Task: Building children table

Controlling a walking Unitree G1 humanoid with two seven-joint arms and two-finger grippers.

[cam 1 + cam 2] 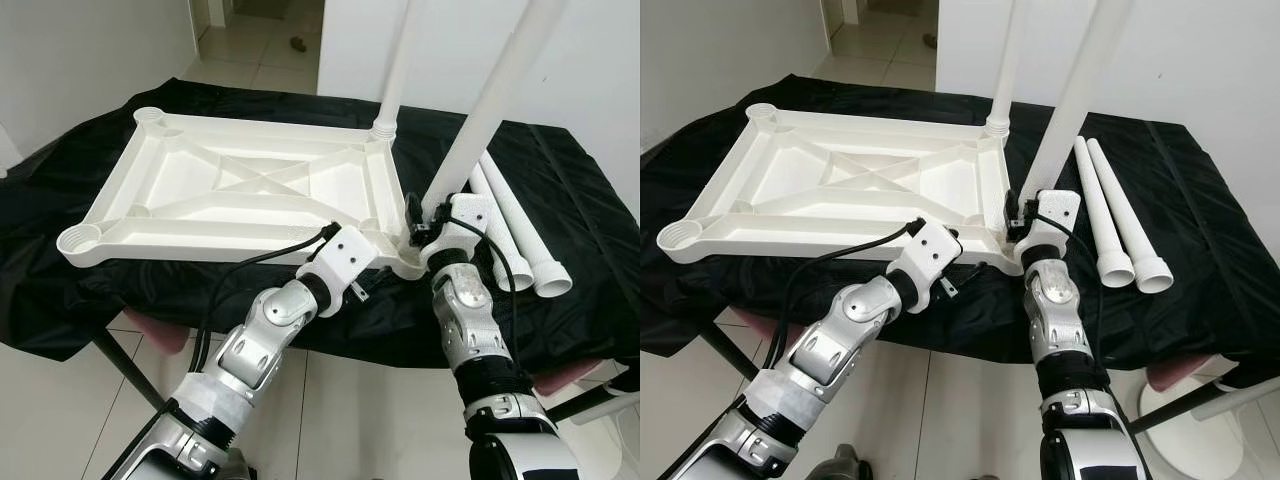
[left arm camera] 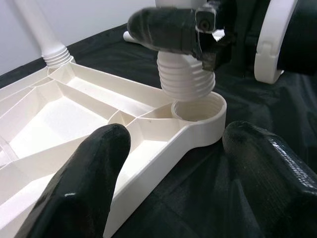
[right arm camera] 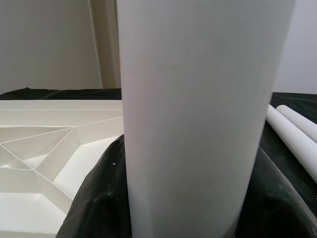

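2 silver jointed arms, white wrist housings, black cables, left gripper with rounded black fingers

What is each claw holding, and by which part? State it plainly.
Right claw grips the white plastic table leg just above its threaded end, over the tabletop's corner socket. Left claw is open, holding nothing.

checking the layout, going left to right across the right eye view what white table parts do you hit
upside-down tabletop → leg already standing in the far corner socket → leg held by the right gripper over the near corner socket → two loose legs lying on the black cloth
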